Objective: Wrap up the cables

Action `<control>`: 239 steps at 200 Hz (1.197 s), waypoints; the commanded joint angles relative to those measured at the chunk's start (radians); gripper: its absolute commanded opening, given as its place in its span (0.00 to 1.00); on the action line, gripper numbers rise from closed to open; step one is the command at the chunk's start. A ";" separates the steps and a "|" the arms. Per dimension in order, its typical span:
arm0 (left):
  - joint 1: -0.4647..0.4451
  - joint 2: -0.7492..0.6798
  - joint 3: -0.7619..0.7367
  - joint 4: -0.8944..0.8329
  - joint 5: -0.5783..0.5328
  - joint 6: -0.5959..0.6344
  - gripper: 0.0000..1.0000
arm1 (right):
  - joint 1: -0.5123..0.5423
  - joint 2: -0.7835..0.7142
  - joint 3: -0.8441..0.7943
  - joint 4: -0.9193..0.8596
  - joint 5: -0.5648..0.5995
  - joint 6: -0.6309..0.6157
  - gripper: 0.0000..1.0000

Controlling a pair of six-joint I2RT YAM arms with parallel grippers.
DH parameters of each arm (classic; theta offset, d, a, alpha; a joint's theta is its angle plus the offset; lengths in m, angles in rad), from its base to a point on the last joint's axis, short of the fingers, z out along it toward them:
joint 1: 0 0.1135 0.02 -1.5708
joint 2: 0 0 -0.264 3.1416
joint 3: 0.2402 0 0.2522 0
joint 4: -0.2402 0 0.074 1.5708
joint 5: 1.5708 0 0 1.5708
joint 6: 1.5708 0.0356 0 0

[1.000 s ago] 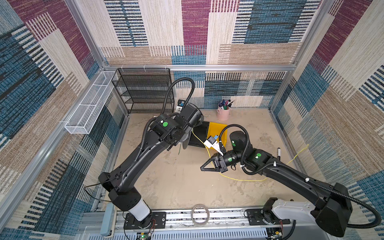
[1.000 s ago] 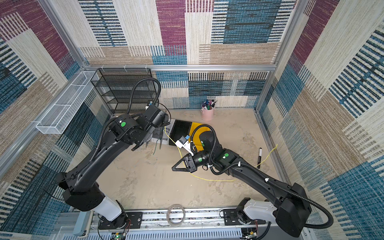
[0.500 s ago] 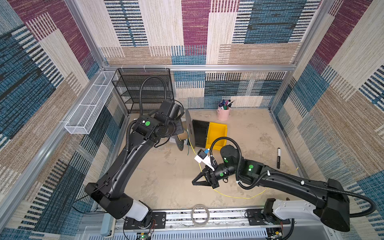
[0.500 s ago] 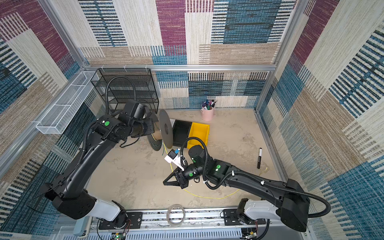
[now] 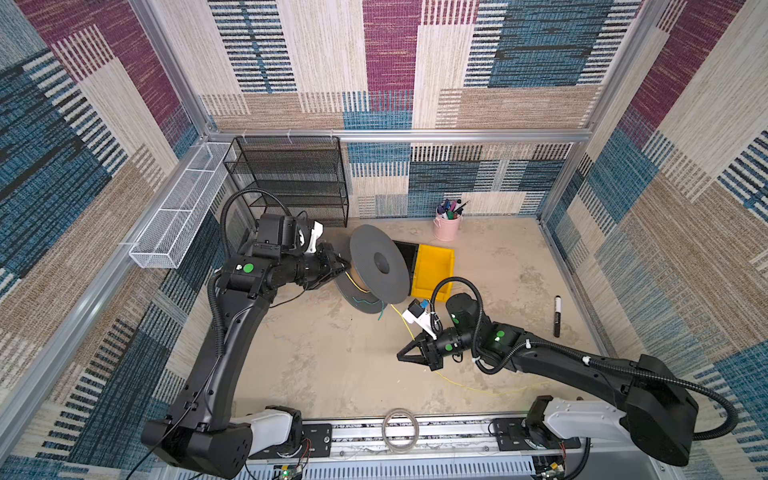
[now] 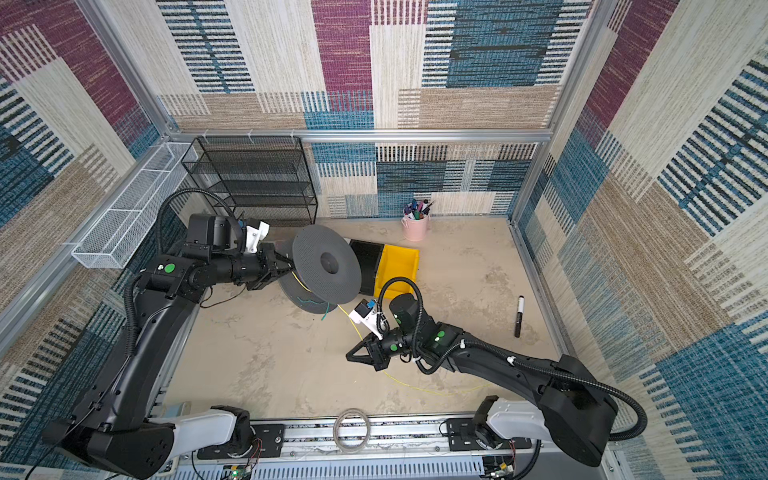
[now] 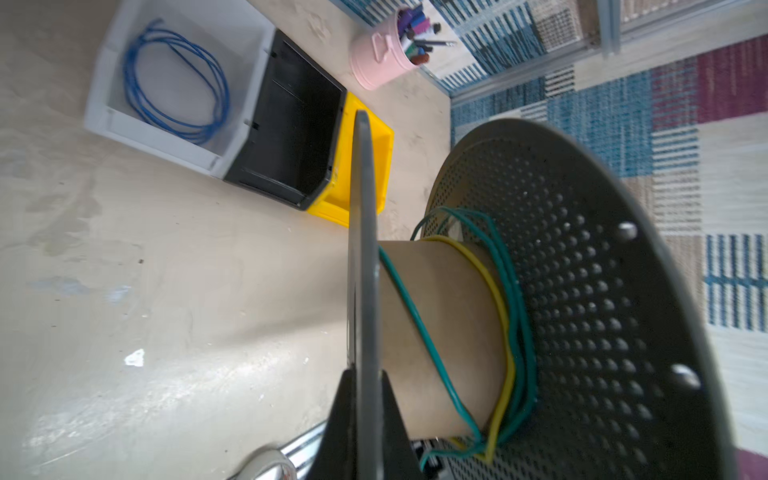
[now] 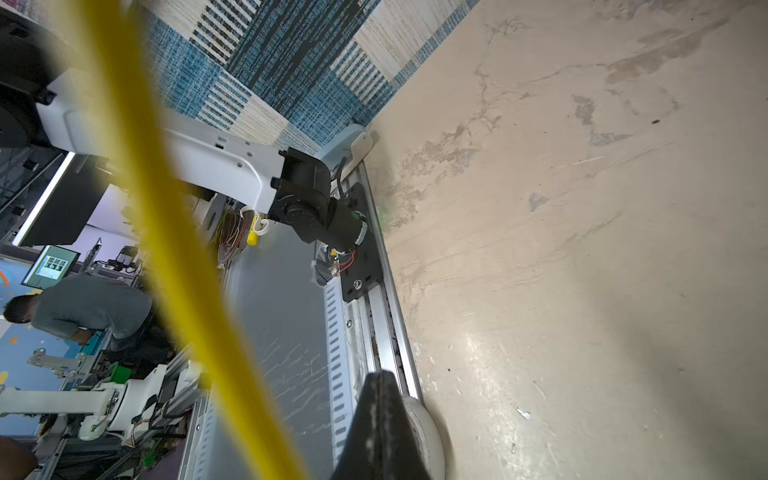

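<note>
When looking down in both top views: beige table (image 5: 316,374) under everything, closed in by patterned fabric walls. At back left, black mesh shelf (image 5: 291,178), with white wire basket (image 5: 178,224) hung along the rail beside it. Just in front of the shelf, grey perforated spool (image 5: 378,264), tilted, with a cardboard core between two flanges; contact with the table impossible to tell. Just beyond the spool, touching in a row: grey bin (image 7: 158,147), black bin (image 5: 405,253), yellow bin (image 5: 434,266).

Clenched on the edge of the spool's nearer flange, left gripper (image 5: 343,268), fingers (image 7: 397,428) pressed to either face in the left wrist view. Low over mid-table and apart from the spool, right gripper (image 5: 401,357), tips pinched together; any wire between them impossible to tell.

Against the back wall, pink cup (image 5: 446,228) full of pens. On the front rail, pale hoop of tubing (image 5: 400,428). Near the right wall, black marker (image 5: 557,316) lying flat.

Thinnest of all, the cables. Looped round the core beside the far flange, yellow cable (image 5: 490,390), running off the spool past the right wrist camera, then trailing loose over the table toward the right arm's base; a broad blur across the right wrist view. Coiled in loose loops inside the grey bin, blue cable (image 7: 178,83). Wound several times round the core, green cable (image 7: 419,324), one end dangling below the spool.
</note>
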 commanded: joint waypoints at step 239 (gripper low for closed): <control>-0.083 -0.266 -0.104 -0.210 -0.187 0.616 0.00 | -0.394 0.306 0.662 -0.627 -0.079 -0.170 0.00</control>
